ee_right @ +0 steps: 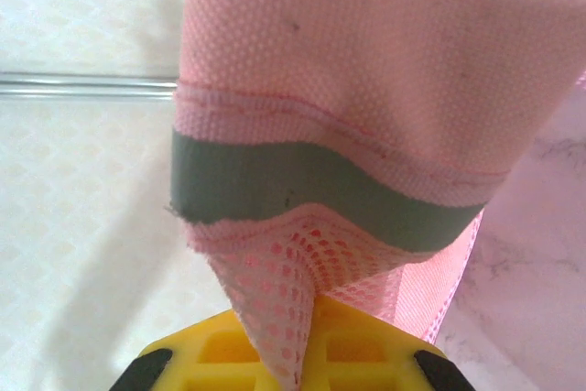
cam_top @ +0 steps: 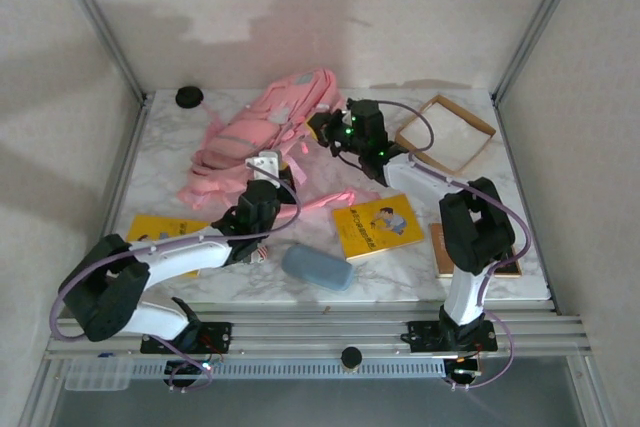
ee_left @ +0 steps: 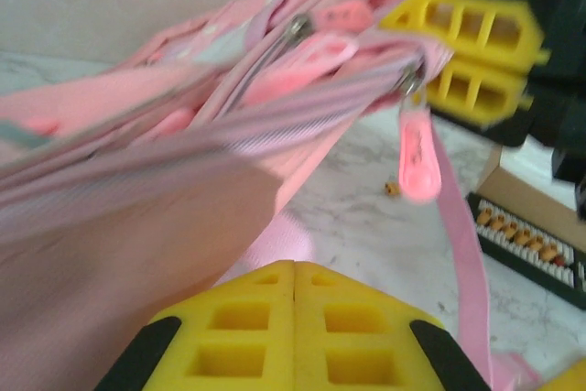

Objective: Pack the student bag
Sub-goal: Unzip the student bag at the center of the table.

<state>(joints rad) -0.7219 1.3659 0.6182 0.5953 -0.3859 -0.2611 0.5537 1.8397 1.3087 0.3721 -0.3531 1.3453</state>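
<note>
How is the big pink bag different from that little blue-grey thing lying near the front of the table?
The student bag is far bigger than the blue-grey case. The bag is pink with grey panels, soft and crumpled; the case is one plain colour, a smooth rounded oval. The right gripper pinches the bag's mesh fabric, while the case lies untouched. Both rest on the marble table.

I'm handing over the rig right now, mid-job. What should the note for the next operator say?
Left gripper: shut against the large soft pink fabric backpack; whether it pinches fabric is unclear.
Right gripper: shut on the backpack's pink mesh edge.
Things: backpack at back centre of the marble table; yellow picture book, second yellow book and blue-grey oval case lie outside it.
Done: nothing visibly packed.
Left: get the books and case inside.
</note>
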